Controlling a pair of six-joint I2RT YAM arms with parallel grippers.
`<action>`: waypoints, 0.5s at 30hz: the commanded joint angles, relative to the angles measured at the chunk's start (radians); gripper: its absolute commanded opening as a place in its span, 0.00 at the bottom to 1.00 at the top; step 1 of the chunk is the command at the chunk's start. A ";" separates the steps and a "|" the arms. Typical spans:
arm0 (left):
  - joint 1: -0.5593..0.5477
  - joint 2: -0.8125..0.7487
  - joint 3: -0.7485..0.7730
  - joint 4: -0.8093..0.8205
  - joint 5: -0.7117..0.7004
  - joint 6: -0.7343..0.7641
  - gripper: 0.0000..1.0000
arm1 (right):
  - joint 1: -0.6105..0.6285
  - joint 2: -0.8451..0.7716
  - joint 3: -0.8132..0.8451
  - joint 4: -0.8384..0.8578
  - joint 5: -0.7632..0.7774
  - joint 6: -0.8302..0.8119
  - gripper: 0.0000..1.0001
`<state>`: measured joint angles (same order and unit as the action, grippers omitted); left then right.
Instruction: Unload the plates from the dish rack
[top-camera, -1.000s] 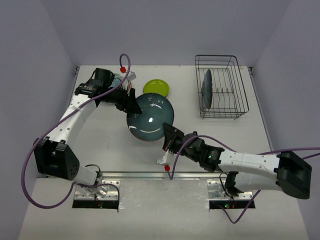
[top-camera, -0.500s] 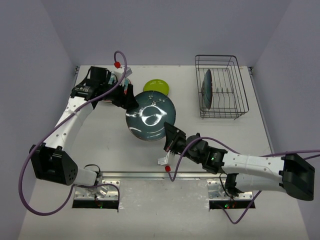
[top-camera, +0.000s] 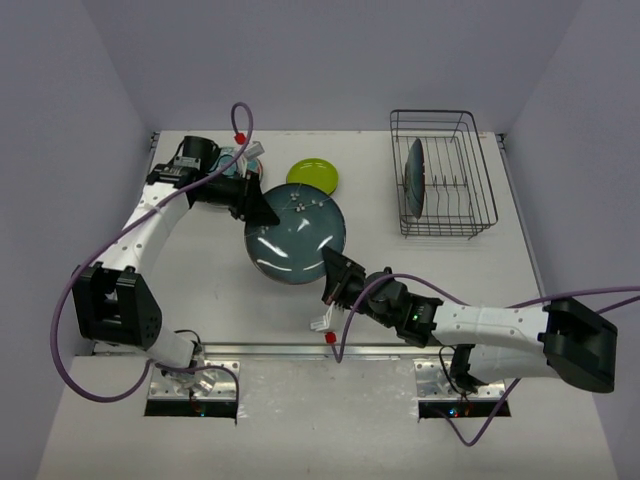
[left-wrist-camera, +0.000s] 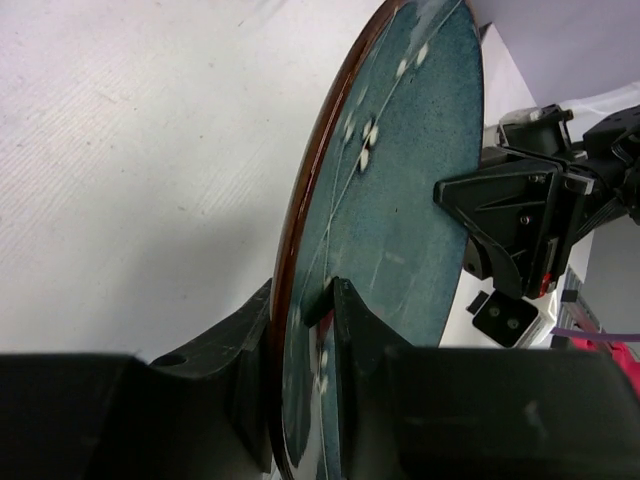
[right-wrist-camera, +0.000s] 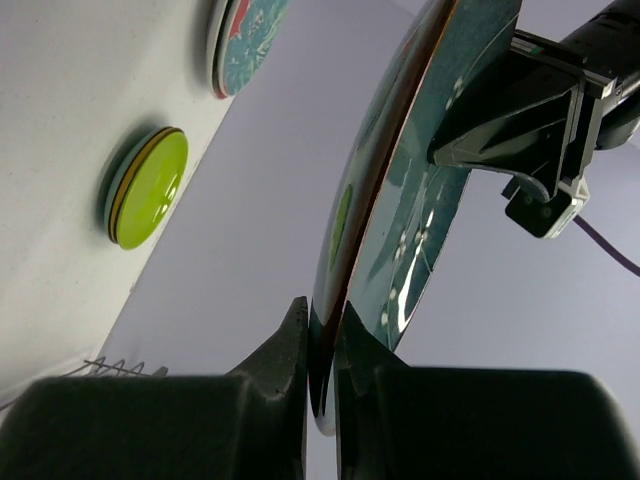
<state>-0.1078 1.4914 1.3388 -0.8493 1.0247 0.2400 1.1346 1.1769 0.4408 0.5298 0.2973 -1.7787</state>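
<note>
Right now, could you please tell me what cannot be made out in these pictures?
Top view: left arm covers most of the far plate stack; count unclear.
Top view: racked plate stands edge-on in the dish rack; face unseen.
Left wrist view: frame edges cut off the large teal plate.

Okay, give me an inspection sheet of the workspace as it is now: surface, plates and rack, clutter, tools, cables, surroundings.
Surface: white table, matte top.
Job's things: large teal plate carried between both arms; dish rack at the far right with one dark plate standing on edge inside; lime green plate lying flat on a small stack; patterned plate lying flat behind the left arm.
Clutter: nothing seen.
Grippers: left tool shut on the large teal plate's rim; right tool shut on the opposite rim.
Cables: left purple cable loops beside its arm; right purple cable trails along its arm.
Surroundings: plain pale walls on three sides.
</note>
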 joint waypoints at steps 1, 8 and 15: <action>-0.022 -0.010 0.000 -0.039 0.097 0.079 0.00 | 0.008 -0.025 0.090 0.391 -0.019 -0.025 0.00; 0.179 0.067 0.055 0.041 0.139 -0.014 0.00 | 0.002 -0.048 0.061 0.341 0.066 0.026 0.76; 0.388 0.205 0.149 0.369 0.025 -0.375 0.00 | -0.030 -0.069 0.151 0.092 0.233 0.257 0.99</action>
<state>0.1576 1.6449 1.3892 -0.7705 1.0621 0.1163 1.1263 1.1469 0.4753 0.6745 0.4012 -1.6964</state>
